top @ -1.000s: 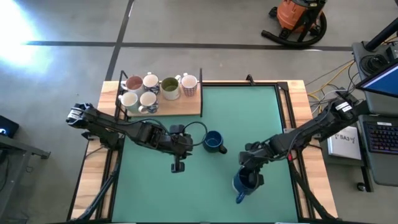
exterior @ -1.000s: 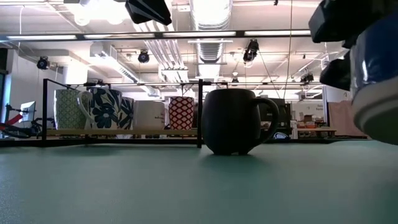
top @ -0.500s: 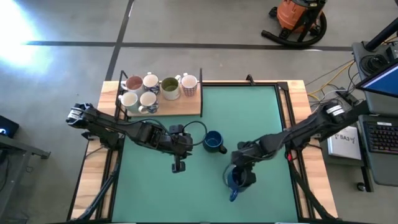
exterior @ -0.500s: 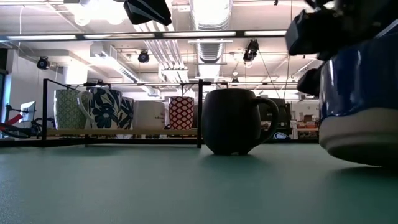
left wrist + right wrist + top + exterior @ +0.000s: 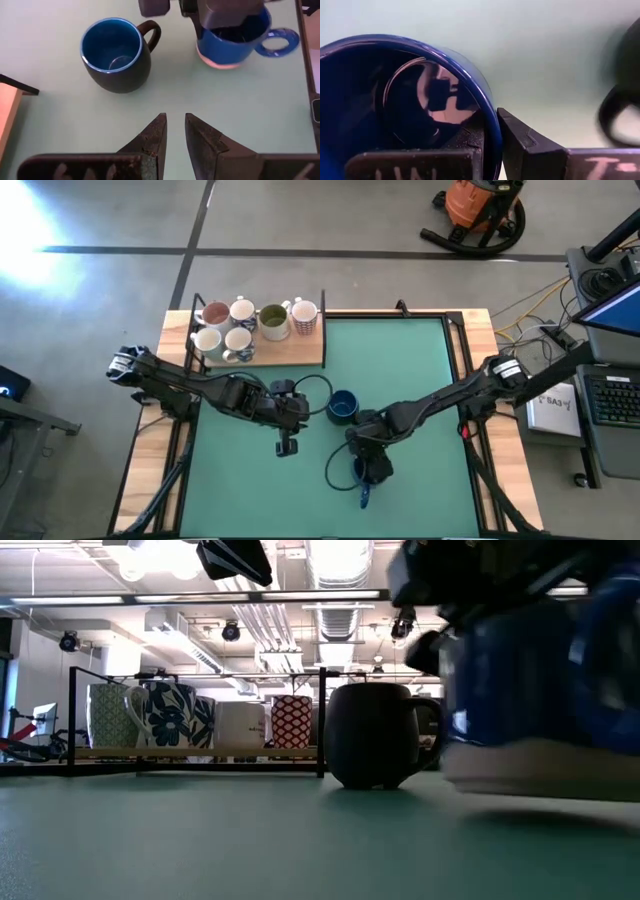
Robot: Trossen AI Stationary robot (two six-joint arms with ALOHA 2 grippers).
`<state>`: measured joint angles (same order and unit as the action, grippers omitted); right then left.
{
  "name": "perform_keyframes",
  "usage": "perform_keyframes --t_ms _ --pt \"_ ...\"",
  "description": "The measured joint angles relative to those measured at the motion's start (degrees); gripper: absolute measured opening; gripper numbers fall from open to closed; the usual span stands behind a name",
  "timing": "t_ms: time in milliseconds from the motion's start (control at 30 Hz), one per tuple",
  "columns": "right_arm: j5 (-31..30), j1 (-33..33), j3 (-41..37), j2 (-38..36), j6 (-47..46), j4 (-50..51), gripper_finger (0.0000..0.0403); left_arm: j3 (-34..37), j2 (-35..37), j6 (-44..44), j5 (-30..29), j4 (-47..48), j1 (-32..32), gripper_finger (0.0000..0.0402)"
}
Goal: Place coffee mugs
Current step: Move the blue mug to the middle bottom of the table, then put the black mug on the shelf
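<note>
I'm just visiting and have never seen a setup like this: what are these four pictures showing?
Two dark robot arms work at a green table, filmed from above, from tabletop height, and from a camera on each wrist. The right hand pinches the rim of a blue mug, one finger inside it. The left hand waits above the table, holding nothing, its fingers nearly together. A darker blue mug stands on the table between the hands. Six more mugs sit on a wooden board at a corner.

Centre: dark mug [image 5: 375,736] upright on green tabletop [image 5: 250,840].
Near right: blurred blue mug [image 5: 540,680].
Far left: patterned mugs [image 5: 165,715] on rack [image 5: 200,753].
</note>
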<state>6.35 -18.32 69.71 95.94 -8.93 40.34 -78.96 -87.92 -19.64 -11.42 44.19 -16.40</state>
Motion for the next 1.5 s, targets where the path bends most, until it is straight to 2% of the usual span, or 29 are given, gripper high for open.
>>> perform_keyframes --t_ms 267,467,567,667,900,1100,1267,1400,1500 --pt "-0.76 1.89 6.25 3.69 4.89 0.24 0.0028 0.02 0.00 0.02 -1.60 1.45 0.00 0.0052" --pt "-0.52 2.05 7.66 4.35 5.55 2.08 0.0028 0.04 -0.17 0.02 -1.91 1.38 0.00 0.0052" --pt "-0.42 2.13 7.66 4.08 5.18 1.90 0.0032 0.60 -0.17 0.03 -5.70 1.27 -0.04 0.0052" --pt "-0.44 2.14 7.79 3.94 5.13 2.50 0.0045 0.85 -0.20 0.02 -9.00 1.48 -0.02 0.0052" --pt "-0.35 2.18 7.88 2.81 4.00 4.66 0.0095 0.98 -0.17 -0.39 -10.50 0.81 -0.04 0.0052" --pt "-0.61 2.14 7.88 -2.67 -0.41 4.33 0.0117 1.01 -0.17 -0.01 -10.60 1.00 0.00 0.0052" --pt "-5.46 2.09 7.88 -7.36 -3.48 7.14 0.0118 2.06 -0.18 7.55 -10.12 -1.15 -0.04 0.0052" --pt "-7.78 2.11 7.85 -9.58 -5.04 9.00 0.0118 5.97 -0.44 17.34 -7.04 -8.42 0.11 0.0052" --pt "-7.91 2.11 7.81 -10.39 -6.60 11.54 0.0118 9.31 -1.15 21.76 -6.85 -14.61 0.79 0.0052"
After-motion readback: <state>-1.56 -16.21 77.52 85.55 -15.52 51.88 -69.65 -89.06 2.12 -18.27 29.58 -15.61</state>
